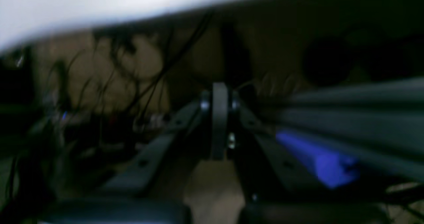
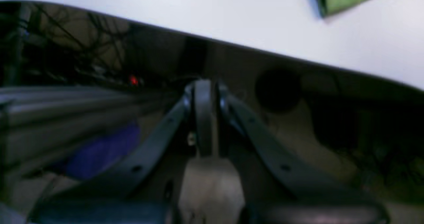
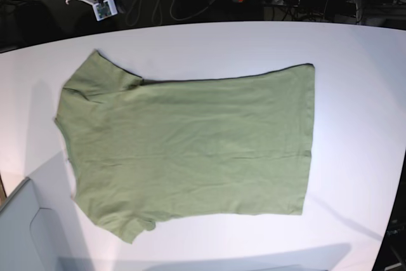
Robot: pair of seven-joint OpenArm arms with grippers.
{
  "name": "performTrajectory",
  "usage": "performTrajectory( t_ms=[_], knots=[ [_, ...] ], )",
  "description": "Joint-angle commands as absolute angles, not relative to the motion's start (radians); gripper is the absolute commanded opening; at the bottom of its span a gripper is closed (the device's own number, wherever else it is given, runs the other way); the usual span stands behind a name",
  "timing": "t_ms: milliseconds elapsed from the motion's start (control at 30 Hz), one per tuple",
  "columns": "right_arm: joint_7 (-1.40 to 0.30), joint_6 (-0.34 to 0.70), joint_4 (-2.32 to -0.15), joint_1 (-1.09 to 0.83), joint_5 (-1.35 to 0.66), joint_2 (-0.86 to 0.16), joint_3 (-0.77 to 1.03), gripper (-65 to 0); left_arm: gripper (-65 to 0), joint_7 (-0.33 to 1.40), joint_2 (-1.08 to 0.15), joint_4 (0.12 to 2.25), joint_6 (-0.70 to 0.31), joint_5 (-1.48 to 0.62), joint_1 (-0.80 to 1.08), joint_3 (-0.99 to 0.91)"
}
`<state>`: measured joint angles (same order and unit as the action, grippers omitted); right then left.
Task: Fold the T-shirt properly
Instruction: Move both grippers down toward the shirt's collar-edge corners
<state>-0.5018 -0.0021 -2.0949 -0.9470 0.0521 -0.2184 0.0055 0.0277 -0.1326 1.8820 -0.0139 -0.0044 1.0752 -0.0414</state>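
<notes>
Table [image 3: 355, 49] comes first, a white top bearing the T-shirt [image 3: 190, 144], which lies flat and unfolded ahead of both arms, its long axis across them: sleeves toward the right gripper [image 2: 203, 118], hem toward the left gripper [image 1: 220, 121]. Both grippers hang off the near edge with their jaws pressed together on nothing. From the right wrist view a shirt corner shows just beyond the edge, so I judge that arm nearer.

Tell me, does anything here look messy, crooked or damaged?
Nothing stands out. The green T-shirt lies spread flat on the white table, not yet folded, with only light wrinkles and no visible tear or stain. Both grippers, left and right, sit shut beyond the table edge, touching nothing.
</notes>
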Motion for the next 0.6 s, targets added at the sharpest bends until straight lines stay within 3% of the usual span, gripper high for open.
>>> performTrajectory(
  t_ms=[0,267,467,567],
  knots=[
    [-0.506,0.002,-2.107,-0.941,0.054,-0.225,0.008,-64.8,-65.0,0.007,-0.134,1.913,0.004,-0.007,1.099,-0.065],
    [-0.659,0.008,-2.112,-0.799,0.054,-0.220,0.004,-64.5,-65.0,0.007,-0.128,2.011,0.005,-0.007,1.064,-0.134],
    [-0.750,0.010,-2.112,-0.720,0.054,-0.223,0.002,-63.3,-50.2,0.005,-0.128,2.018,0.007,-0.007,1.006,-0.136],
    [-0.782,0.010,-2.112,-0.688,0.054,-0.225,0.002,-55.0,-46.2,0.005,-0.127,2.018,0.007,-0.007,0.967,-0.136]
  ],
)
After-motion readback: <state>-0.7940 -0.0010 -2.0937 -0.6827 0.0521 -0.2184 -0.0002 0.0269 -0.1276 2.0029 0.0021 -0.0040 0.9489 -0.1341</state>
